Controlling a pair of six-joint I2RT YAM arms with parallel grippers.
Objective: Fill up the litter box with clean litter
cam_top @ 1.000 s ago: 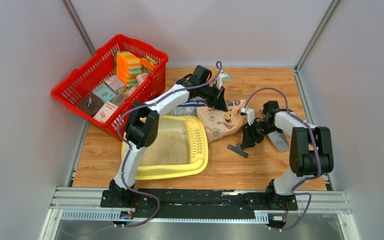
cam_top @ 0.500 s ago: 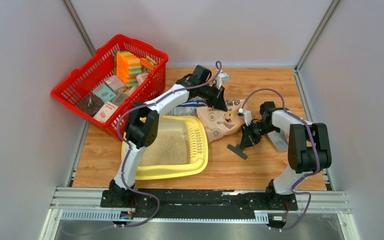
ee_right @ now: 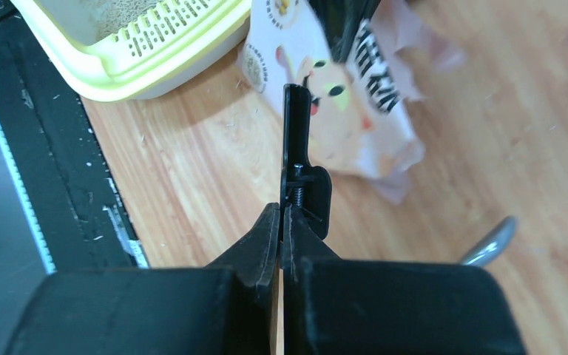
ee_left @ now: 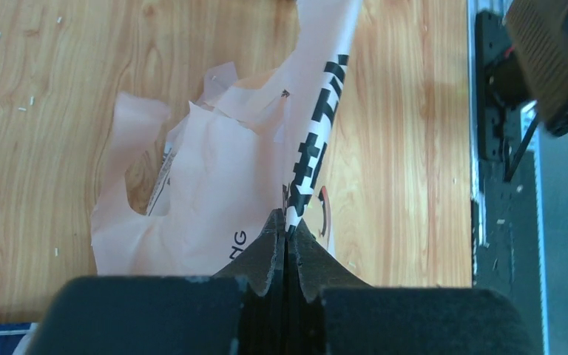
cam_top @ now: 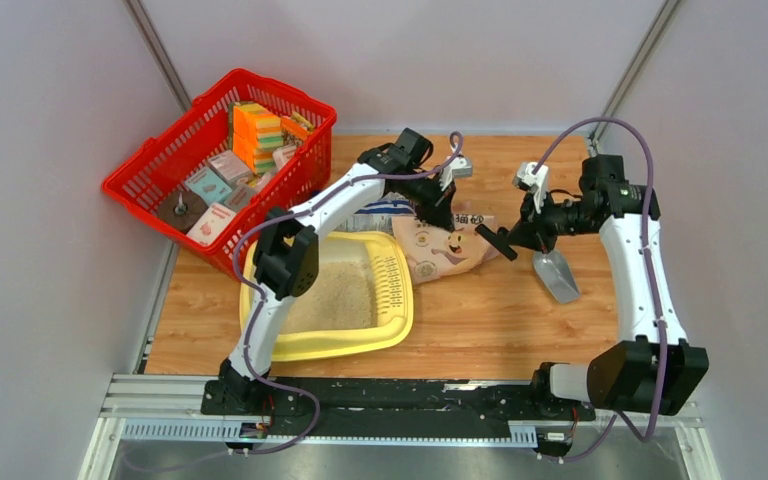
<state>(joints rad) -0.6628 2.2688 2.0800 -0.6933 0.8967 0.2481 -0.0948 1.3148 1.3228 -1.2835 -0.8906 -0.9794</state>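
Litter (cam_top: 345,292) lies as a pale, sandy layer across the floor of the litter box (cam_top: 345,343). The box sits on the wooden table (cam_top: 480,330) in front of the left arm's base, with its slotted strip toward the right. More litter is presumably in the tan paper bag (cam_top: 445,250), which lies just beside the box's far right corner. The bag looks soft and crumpled. With loose grain inside, I judge it will sag and fold rather than keep its shape. A pinch at the top can lift it, but tipping it cleanly probably needs a second hold low on the body.

The left gripper (ee_left: 286,222) is clamped on a folded edge of the bag's printed paper. The right gripper (ee_right: 281,214) is pinched on a flat black clip (ee_right: 296,133), held just right of the bag. A grey metal scoop (cam_top: 557,275) lies on the table under the right arm. A red basket (cam_top: 155,150) of packets stands at the far left.
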